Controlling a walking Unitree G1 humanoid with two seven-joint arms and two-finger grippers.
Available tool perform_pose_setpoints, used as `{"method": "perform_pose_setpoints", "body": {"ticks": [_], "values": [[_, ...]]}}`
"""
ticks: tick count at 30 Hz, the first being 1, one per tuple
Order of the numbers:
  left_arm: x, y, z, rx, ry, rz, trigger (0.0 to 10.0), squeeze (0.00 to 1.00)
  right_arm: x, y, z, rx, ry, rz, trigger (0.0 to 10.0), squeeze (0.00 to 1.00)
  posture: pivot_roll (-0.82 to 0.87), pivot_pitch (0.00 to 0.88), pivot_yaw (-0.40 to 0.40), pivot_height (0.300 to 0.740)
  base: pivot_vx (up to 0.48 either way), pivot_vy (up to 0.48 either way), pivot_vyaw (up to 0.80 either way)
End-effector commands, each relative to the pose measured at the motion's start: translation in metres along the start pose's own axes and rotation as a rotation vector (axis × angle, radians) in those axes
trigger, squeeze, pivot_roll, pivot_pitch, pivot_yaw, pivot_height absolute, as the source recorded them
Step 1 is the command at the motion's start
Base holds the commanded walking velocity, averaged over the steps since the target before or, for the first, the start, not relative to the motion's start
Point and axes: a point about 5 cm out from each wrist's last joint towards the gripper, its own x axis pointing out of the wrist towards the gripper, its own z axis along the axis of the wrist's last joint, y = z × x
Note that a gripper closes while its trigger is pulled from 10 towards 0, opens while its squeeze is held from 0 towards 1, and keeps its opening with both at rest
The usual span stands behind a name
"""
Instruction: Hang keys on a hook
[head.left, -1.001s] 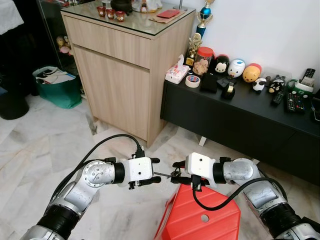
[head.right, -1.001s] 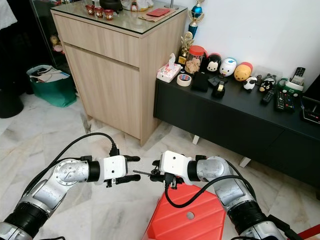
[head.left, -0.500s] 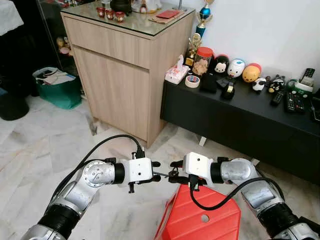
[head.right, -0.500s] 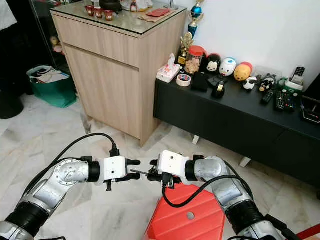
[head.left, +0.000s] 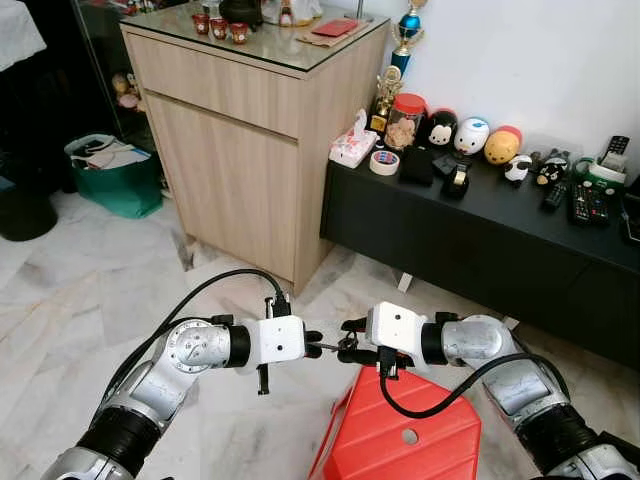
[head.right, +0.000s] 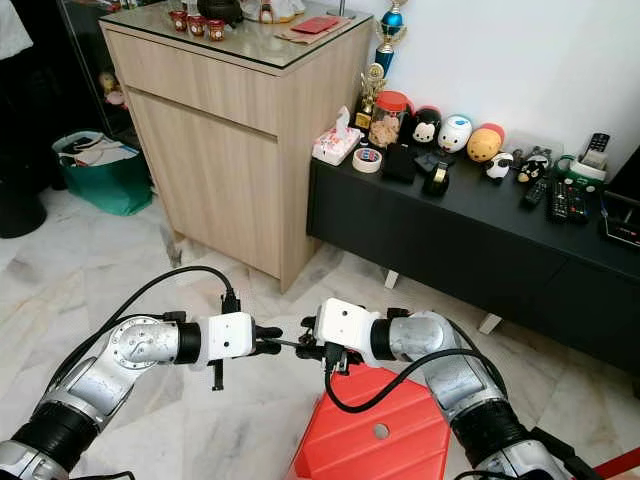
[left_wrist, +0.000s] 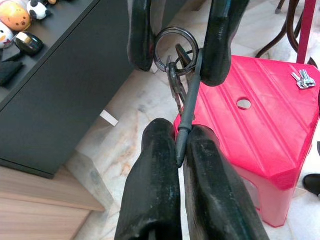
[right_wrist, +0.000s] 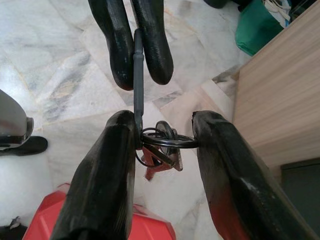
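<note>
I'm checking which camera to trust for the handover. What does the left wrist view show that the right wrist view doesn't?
Left wrist alone: the top of the red stool with a second bunch of keys lying on it, and the black TV console with its figurines.

Right wrist alone: the green bag.

Both: the left pincer shut on a thin grey hook, the key ring spread across the right pincer, keys hanging below, and marble floor.
</note>
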Motion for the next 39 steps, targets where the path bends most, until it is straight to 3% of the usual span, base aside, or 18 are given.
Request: {"method": "perform_pose_setpoints", "body": {"ticks": [1, 23, 24, 25, 26, 39], "values": [[0.002, 0.005, 0.006, 0.005, -0.032, 0.014, 0.0, 0.00, 0.000, 0.001, -0.003, 0.002, 0.014, 0.010, 10.0, 0.00, 0.09, 0.000, -0.063, 0.732, 0.000, 0.000, 0.00], [0.003, 0.005, 0.007, -0.020, -0.050, 0.031, 0.0, 0.00, 0.002, 0.003, -0.010, 0.015, 0.046, 0.018, 10.0, 0.00, 0.09, 0.000, -0.065, 0.732, 0.000, 0.000, 0.00], [0.003, 0.005, 0.007, -0.021, -0.051, 0.031, 0.0, 0.00, 0.002, 0.003, -0.011, 0.020, 0.047, 0.015, 10.0, 0.33, 0.09, 0.000, -0.065, 0.732, 0.000, 0.000, 0.00], [0.003, 0.005, 0.007, -0.022, -0.051, 0.031, 0.0, 0.00, 0.001, 0.003, -0.011, 0.027, 0.047, 0.012, 10.0, 0.53, 0.09, 0.000, -0.065, 0.732, 0.000, 0.000, 0.00], [0.003, 0.004, 0.007, -0.023, -0.050, 0.031, 0.0, 0.00, 0.001, 0.003, -0.012, 0.033, 0.047, 0.010, 10.0, 0.98, 0.09, 0.000, -0.065, 0.732, 0.000, 0.000, 0.00], [0.003, -0.001, 0.003, -0.028, -0.030, 0.011, 0.0, 0.00, 0.001, -0.001, -0.012, 0.029, 0.045, -0.002, 10.0, 1.00, 0.09, 0.000, -0.067, 0.732, 0.000, 0.000, 0.00]]}}
